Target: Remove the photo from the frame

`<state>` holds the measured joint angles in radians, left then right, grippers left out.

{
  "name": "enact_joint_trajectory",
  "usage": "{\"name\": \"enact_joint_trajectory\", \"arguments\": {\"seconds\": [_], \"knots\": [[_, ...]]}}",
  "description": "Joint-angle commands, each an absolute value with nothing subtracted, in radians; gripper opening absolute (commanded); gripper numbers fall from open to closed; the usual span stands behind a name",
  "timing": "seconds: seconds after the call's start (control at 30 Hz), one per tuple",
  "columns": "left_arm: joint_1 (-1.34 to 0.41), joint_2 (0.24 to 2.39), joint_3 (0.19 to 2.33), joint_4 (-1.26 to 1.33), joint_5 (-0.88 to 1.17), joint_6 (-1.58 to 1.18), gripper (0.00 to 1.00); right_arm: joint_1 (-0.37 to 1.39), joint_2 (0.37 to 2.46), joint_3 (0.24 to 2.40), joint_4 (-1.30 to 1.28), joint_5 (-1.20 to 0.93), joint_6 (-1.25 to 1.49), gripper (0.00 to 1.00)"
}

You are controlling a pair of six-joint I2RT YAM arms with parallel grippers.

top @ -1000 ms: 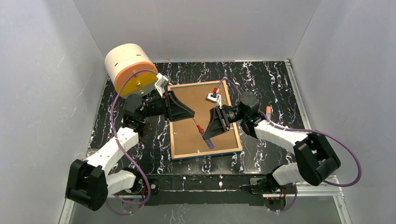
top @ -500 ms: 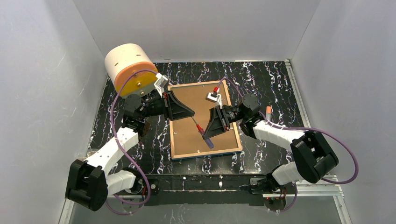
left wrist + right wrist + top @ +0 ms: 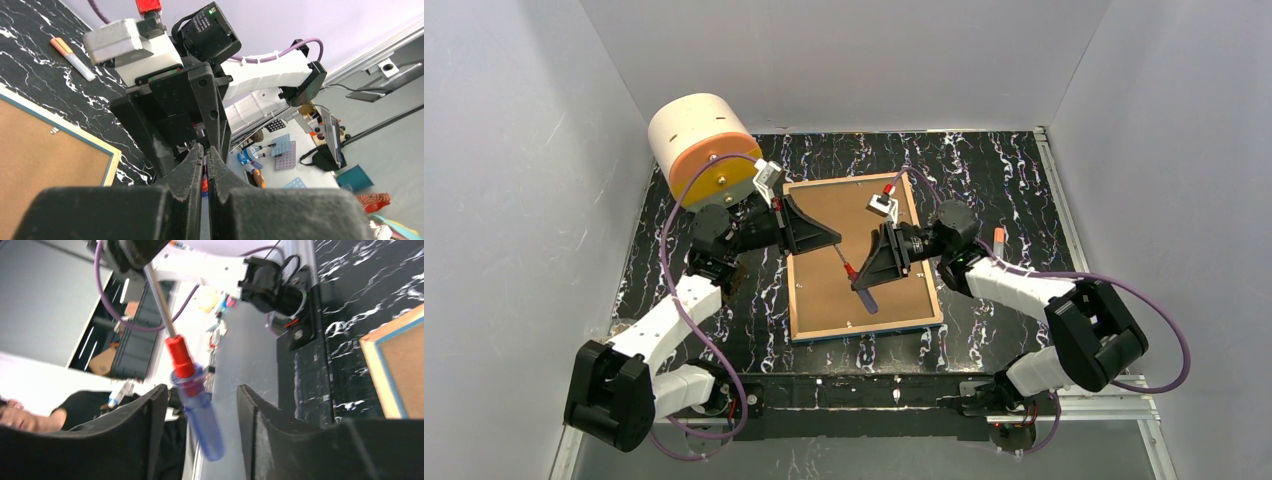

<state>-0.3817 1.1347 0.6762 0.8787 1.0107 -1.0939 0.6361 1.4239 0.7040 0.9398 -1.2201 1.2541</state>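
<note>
The frame (image 3: 865, 326) lies face down on the table, its light wooden edging and thin blue rim around a brown backing board (image 3: 844, 215). The photo is hidden beneath the board. Above the board hangs a screwdriver (image 3: 860, 283) with a metal shaft, red collar and blue handle. My left gripper (image 3: 834, 243) is shut on the shaft's tip; in the left wrist view the jaws (image 3: 205, 150) are pressed together with a sliver of red showing between them. My right gripper (image 3: 201, 388) stands open around the blue handle (image 3: 202, 427), its fingers apart from it on both sides.
A cream and orange cylinder (image 3: 699, 145) stands at the back left, close behind the left arm. An orange-capped marker (image 3: 999, 237) lies on the black marbled table to the right of the frame. White walls enclose the table on three sides.
My left gripper has closed on the screwdriver's shaft. My right gripper has opened off the blue handle, and the screwdriver has shifted slightly left.
</note>
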Motion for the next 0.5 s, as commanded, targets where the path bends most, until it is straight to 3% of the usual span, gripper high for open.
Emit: {"name": "enact_joint_trajectory", "arguments": {"seconds": [0.0,0.1,0.2,0.37,0.47], "knots": [[-0.39,1.119,0.654,0.91,0.921,-1.113,0.0,0.632,1.348,0.738,0.711,-1.059,1.104,0.7],[-0.39,1.1,0.642,0.904,0.843,-1.114,0.0,0.626,1.265,0.756,0.551,-0.947,0.999,0.84],[-0.39,1.066,0.616,0.896,0.724,-1.125,0.0,0.61,1.167,0.729,0.434,-0.762,0.953,0.87],[-0.392,0.952,0.536,0.899,0.476,-1.174,0.0,0.605,0.958,0.587,0.507,-0.435,0.981,0.98],[-0.391,0.902,0.509,0.902,0.377,-1.219,0.0,0.603,0.888,0.531,0.536,-0.354,1.034,0.99]]}}
